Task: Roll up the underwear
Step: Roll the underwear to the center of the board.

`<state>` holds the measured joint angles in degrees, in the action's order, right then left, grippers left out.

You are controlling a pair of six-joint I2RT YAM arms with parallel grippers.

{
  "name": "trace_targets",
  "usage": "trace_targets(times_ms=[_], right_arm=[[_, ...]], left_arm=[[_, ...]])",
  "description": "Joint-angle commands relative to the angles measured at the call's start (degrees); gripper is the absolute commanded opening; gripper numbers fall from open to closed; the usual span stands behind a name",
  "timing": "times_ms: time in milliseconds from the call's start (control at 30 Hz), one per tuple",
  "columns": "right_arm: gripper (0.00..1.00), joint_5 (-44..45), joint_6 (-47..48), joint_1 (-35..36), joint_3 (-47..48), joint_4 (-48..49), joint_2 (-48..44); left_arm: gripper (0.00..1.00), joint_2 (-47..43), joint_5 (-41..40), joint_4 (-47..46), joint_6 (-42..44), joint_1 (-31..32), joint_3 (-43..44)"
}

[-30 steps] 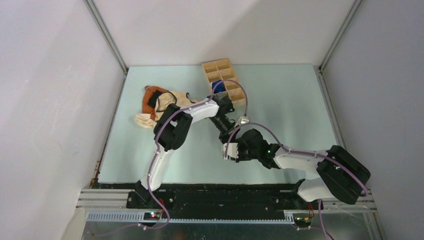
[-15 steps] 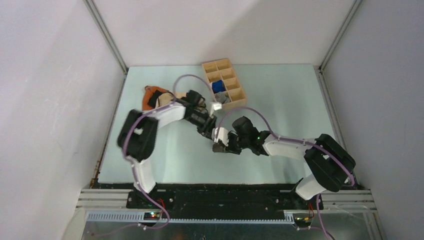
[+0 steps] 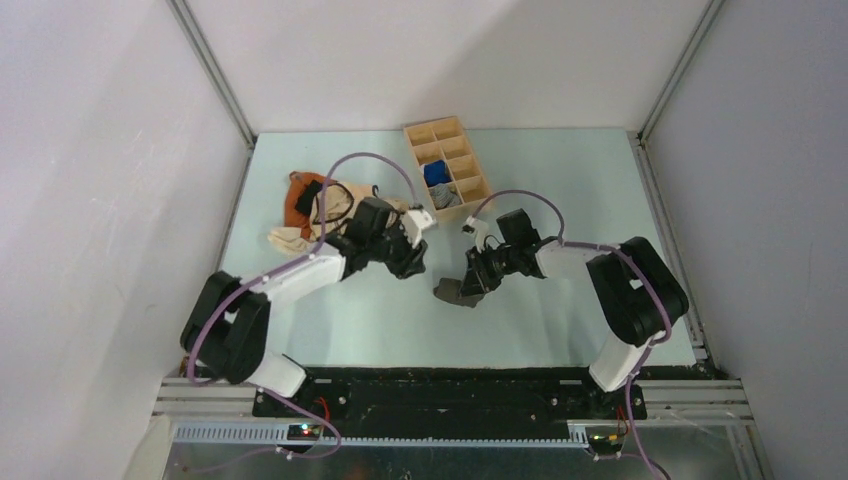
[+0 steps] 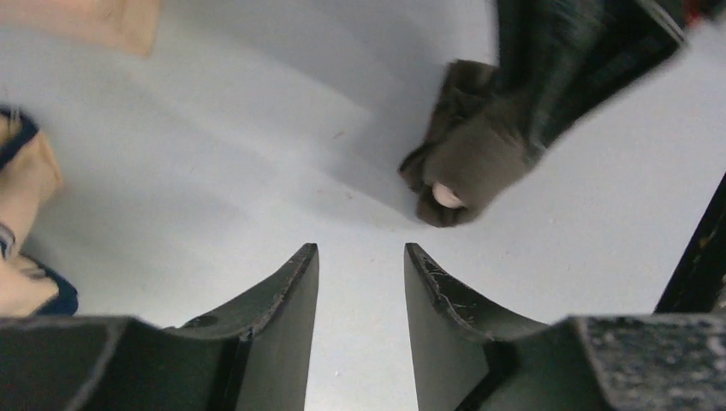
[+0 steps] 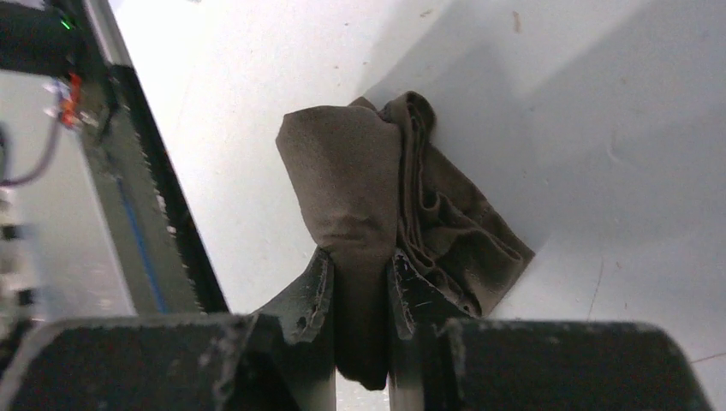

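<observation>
The underwear (image 3: 452, 292) is a dark olive-brown bundle, folded and bunched, near the middle of the table. It fills the right wrist view (image 5: 402, 205) and shows at the upper right of the left wrist view (image 4: 462, 167). My right gripper (image 3: 472, 283) is shut on one fold of it, with fabric pinched between the fingers (image 5: 318, 287). My left gripper (image 3: 412, 262) is open and empty, a little to the left of the bundle and apart from it. Its fingers (image 4: 300, 282) hover over bare table.
A cream-and-orange garment with black trim (image 3: 312, 212) lies at the back left, behind the left arm. A wooden divided box (image 3: 447, 168) at the back holds a blue roll (image 3: 436, 173) and a grey roll (image 3: 447, 195). The table's front rail (image 5: 137, 214) shows in the right wrist view.
Both arms swung. The left gripper drew back leftwards, away from the underwear. The right gripper turned almost in place, keeping its hold on the bundle.
</observation>
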<state>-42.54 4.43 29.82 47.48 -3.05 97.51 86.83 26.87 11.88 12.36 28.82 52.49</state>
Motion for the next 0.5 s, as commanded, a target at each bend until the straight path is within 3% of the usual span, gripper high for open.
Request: trace_targets(times_ms=[0,167,333,467], right_arm=[[0.0,-1.52,-7.17,-4.04,1.65,-5.8,5.97],[0.0,-4.3,-8.2,-5.99,5.59,-11.16,11.55],[0.0,-6.67,-9.67,-8.29,8.96,-15.9,18.04],[0.0,-7.96,-11.31,-9.6,10.23,-17.54,20.72]], left_arm=[[0.47,-8.59,-4.91,-9.81,22.07,8.19,-6.1],[0.52,-11.17,-4.81,-24.98,46.61,15.12,-17.96],[0.57,-7.62,-0.09,-27.62,55.68,17.59,-18.93],[0.58,-2.95,-2.1,-32.38,60.65,19.82,-19.65]])
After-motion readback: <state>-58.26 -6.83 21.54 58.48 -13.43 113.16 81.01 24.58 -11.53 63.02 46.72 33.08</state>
